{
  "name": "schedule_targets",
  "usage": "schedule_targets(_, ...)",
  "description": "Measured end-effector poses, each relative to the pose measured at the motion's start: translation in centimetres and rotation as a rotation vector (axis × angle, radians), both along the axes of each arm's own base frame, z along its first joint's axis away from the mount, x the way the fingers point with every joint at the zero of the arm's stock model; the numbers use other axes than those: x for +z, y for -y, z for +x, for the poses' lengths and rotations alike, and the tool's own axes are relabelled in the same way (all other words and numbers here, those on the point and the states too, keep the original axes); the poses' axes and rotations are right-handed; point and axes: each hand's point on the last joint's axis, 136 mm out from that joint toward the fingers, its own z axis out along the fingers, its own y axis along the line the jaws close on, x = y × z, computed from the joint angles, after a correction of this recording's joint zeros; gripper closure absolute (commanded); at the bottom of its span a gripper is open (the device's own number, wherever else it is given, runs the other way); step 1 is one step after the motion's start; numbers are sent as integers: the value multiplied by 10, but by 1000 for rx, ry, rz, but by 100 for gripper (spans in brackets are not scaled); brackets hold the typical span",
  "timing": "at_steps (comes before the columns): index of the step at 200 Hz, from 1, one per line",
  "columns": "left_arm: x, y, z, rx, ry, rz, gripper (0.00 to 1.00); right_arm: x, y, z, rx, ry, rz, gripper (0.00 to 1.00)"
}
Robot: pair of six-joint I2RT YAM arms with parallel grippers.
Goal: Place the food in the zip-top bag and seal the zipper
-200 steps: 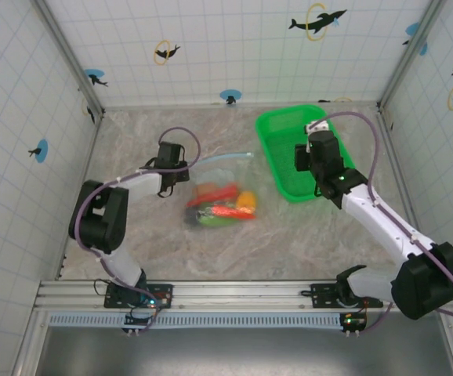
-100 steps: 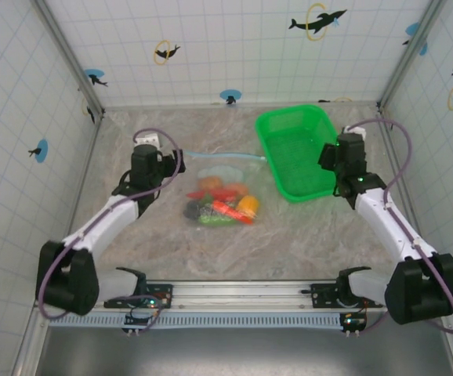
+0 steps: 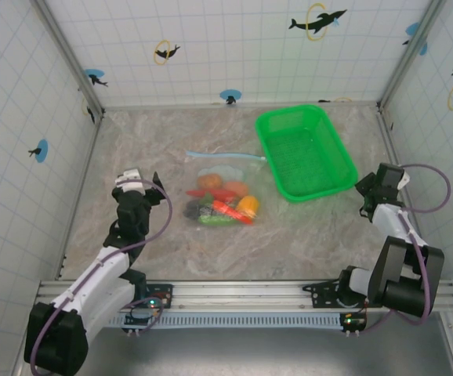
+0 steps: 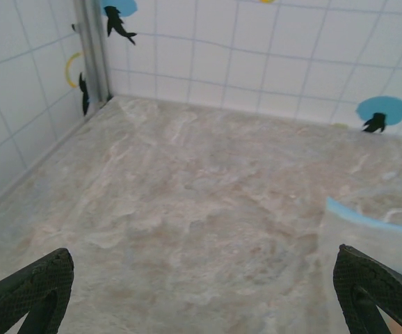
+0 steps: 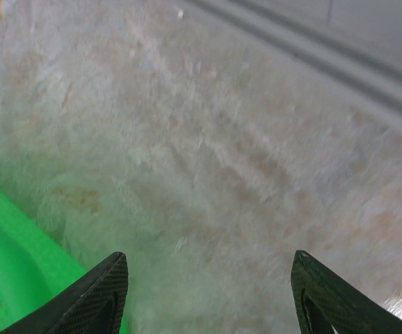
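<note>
The food [image 3: 220,204] lies inside the bag [image 3: 234,168], bunched in its near half, at the middle of the tabletop [image 3: 305,227]. The zipper [image 3: 225,156] runs along the bag's far edge. Whether it is pressed shut along its full length cannot be told.

Hazards, as judged:
- An unsealed stretch of zipper lets pieces roll out if the bag is lifted or tipped.
- The film is thin and flat on the tabletop. A finger coming down on it may slide or crumple the bag instead of pinching the strip.
- Pressing too close to the bulging food may reopen the seal.

The left gripper [image 4: 201,268] stands wide and empty near the left edge, just beside the bag's far-left corner. The right gripper [image 5: 208,278] is parted and empty near the right edge, beside the basket [image 3: 305,153].

Markings: the bag carries a pale blue print. No lettering can be read.
</note>
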Motion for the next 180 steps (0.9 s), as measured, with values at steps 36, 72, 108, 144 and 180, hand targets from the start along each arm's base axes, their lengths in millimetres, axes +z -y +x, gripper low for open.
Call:
schedule_targets(36,-13,-8,1,30,-48,23,2,46,-21,0,57,129,-53,41)
schedule_targets(72,-9,5,-4,-71,-32,27,2,89,-90,-14,255,231,-99,52)
schedule_targets(108,-27,5,-20,-93,-47,30,2,42,-144,-50,483,-9,-131,47)
schedule_targets(144,-44,-6,-28,-57,-79,39,2,-3,-149,-80,564,-194,-154,46)
schedule_targets(180,-65,-19,-35,-17,-95,43,2,-40,-148,-92,658,-290,-210,39)
